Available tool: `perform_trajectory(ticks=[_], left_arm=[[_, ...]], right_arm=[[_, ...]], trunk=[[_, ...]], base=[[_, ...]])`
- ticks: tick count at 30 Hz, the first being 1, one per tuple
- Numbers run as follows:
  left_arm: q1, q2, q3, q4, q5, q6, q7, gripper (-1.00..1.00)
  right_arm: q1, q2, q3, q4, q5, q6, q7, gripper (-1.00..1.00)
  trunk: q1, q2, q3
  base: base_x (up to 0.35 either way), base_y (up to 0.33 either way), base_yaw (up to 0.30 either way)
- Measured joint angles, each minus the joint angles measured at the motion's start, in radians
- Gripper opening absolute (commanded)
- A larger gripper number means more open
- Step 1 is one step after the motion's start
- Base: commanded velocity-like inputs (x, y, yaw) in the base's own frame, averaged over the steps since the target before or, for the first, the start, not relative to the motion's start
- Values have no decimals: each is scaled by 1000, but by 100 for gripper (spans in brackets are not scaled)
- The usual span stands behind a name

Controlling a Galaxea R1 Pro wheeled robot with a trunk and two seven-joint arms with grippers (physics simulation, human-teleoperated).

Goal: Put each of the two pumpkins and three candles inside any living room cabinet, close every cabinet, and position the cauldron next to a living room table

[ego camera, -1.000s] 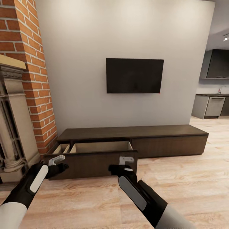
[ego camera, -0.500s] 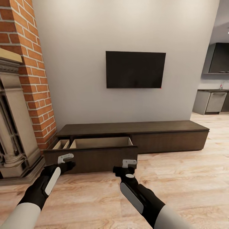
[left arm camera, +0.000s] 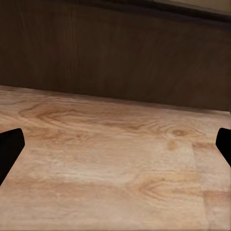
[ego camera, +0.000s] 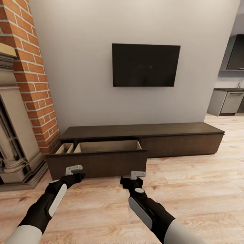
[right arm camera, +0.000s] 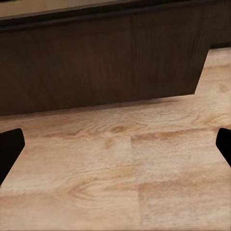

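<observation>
While I hold both arms forward over the wooden floor, the cabinet sits against the grey wall, below the wall-mounted television. Its left drawer is pulled out, exposing a pale beige interior divided into a narrow compartment beside the brick column and a wider one to its right; I see nothing inside either from the head view. The right-hand front of the cabinet is flush and closed. My left gripper hovers just in front of the drawer front near its left end, and my right gripper hovers just in front of the drawer's right end; I cannot tell whether either touches the panel. In both wrist views the fingertips appear only at the far edges of the picture with bare floor between them, so both grippers are spread wide and hold nothing; the right wrist view shows the same arrangement of fingertips facing the dark drawer front. A stone fireplace stands to the left, and a kitchen counter is visible far right.
</observation>
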Motion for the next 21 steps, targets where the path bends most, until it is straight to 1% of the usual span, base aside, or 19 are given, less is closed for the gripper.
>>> perform_trajectory(ticks=[3, 6, 8, 10, 11, 15, 18, 21], left_arm=[[14, 0, -2, -21, 0, -3, -1, 100], [34, 0, -16, -54, 0, -3, 0, 100], [43, 1, -42, -72, -2, -4, 4, 100], [47, 1, -57, -81, -5, -6, 6, 100], [48, 1, -61, -83, -6, -10, 7, 100], [50, 1, -67, -84, -6, -38, 8, 100], [50, 2, -67, -85, -7, -46, 8, 100], [54, 2, -68, -84, -7, -53, 9, 100]], right_arm=[[0, 0, 0, 14, 7, -29, 1, 100], [0, 0, 0, 23, 51, -58, 1, 100], [0, 0, -1, 26, 93, -88, 1, 100], [0, 0, -2, 28, 116, -114, 1, 100], [0, 0, -3, 28, 122, -122, 1, 100], [0, 0, -4, 30, 131, -134, 0, 100], [0, 0, -4, 30, 132, -137, 1, 100], [0, 0, -5, 31, 133, -138, 1, 100]], trunk=[[1, -1, -12], [3, -1, -23], [4, -2, -31], [4, -2, -39], [5, -3, -43], [5, -3, -43], [5, -3, -43], [6, -3, -54]], base=[[0, 0, 0], [0, 0, 0], [0, 0, 0], [0, 0, 0], [0, 0, 0], [0, 0, 0], [0, 0, 0], [0, 0, 0]])
